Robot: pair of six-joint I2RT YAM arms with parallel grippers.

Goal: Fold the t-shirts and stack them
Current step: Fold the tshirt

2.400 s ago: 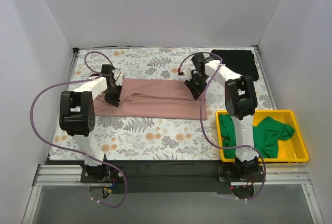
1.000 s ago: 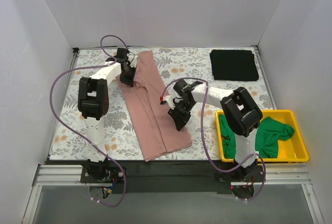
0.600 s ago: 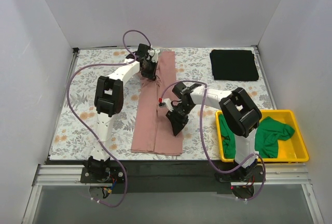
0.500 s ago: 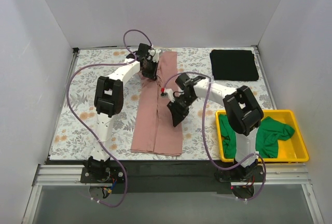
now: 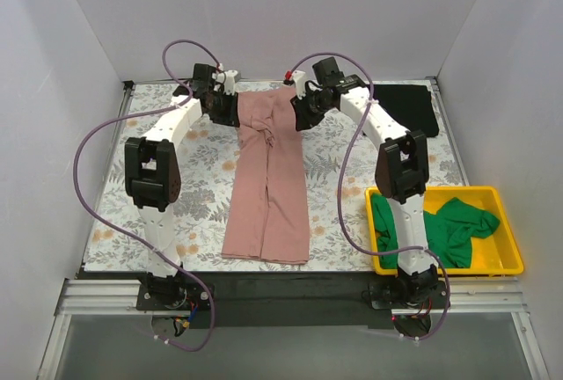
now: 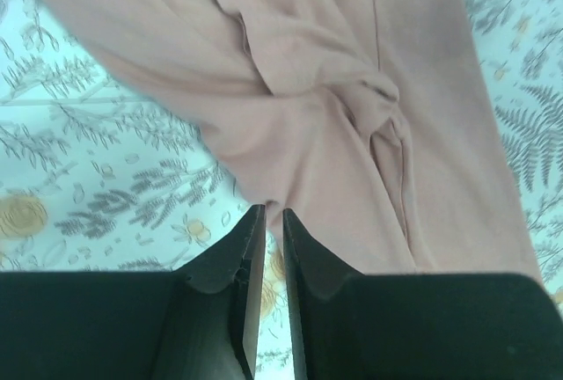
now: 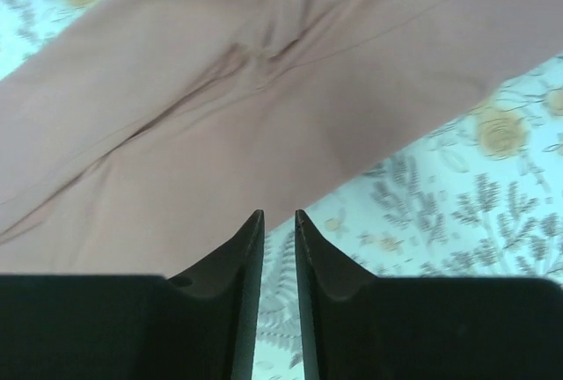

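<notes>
FOLDING IN PROGRESS: The dusty pink trousers lie stretched in a long strip on the floral table covering (image 5: 202,222), running from between the 2 claws back toward the arm bases. The left gripper (image 6: 266,213) sits at one far corner and the right gripper (image 7: 280,215) at the other. On each, the fingers are drawn to a thin slit. The patterned covering shows through the slit and the cloth edge lies right at the tips, with no cloth seen between them. A twisted bunch of fabric sits just ahead of the left claw, toward the right claw. The folded black t-shirt (image 5: 409,112) lies just outboard of the right claw. The green t-shirt (image 5: 457,226) is heaped in the yellow plastic bin (image 5: 449,271), well behind that claw. The pink cloth looks light, limp and quick to wrinkle. It is probably best pinched at the far corners, taking every layer, and lifted evenly by both claws.
</notes>
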